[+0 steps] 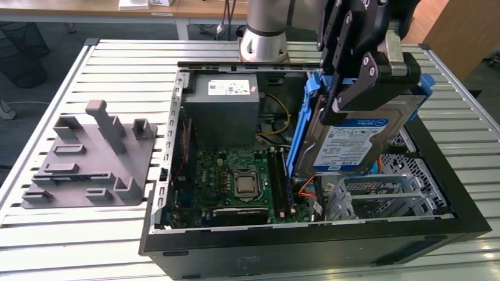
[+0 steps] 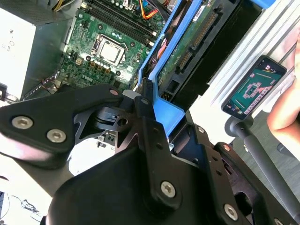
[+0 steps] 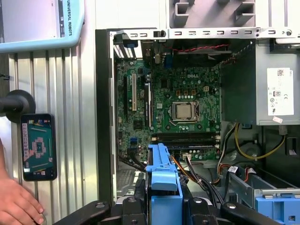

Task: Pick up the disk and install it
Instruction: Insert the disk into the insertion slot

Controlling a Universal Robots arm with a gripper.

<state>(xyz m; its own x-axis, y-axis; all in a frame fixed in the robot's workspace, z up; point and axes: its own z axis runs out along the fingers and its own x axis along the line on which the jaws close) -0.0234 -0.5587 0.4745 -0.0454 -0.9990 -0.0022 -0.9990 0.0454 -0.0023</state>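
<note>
I'm looking down at a slatted metal table (image 1: 117,234) with the open computer case (image 1: 312,246) lying on it, side panel off. Outside the case, on the exterior view's left, a grey moulded fixture (image 1: 86,158) sits on the slats, close beside the case wall.

Inside the case, the grey power-supply box (image 1: 226,111) fills the far corner. The green motherboard (image 1: 234,181) lies just beside it, nearer the case front. The metal drive cage (image 1: 383,196) occupies the case's other side, toward the exterior view's right.

The disk (image 1: 352,140) hangs steeply tilted over that side of the case, with its white-and-blue label facing the exterior camera. Its lower end dips into the case opening between the motherboard and the drive cage, and it is not seated in the cage. The gripper (image 1: 371,88) holds the disk's upper end, fingers clamped onto its blue side rails. In the first wrist view I see the blue rail pinched between the two black fingers (image 3: 140,190).

Outside the case, a phone (image 3: 39,146) rests near its wall, with a person's hand (image 3: 16,206) beside it.
</note>
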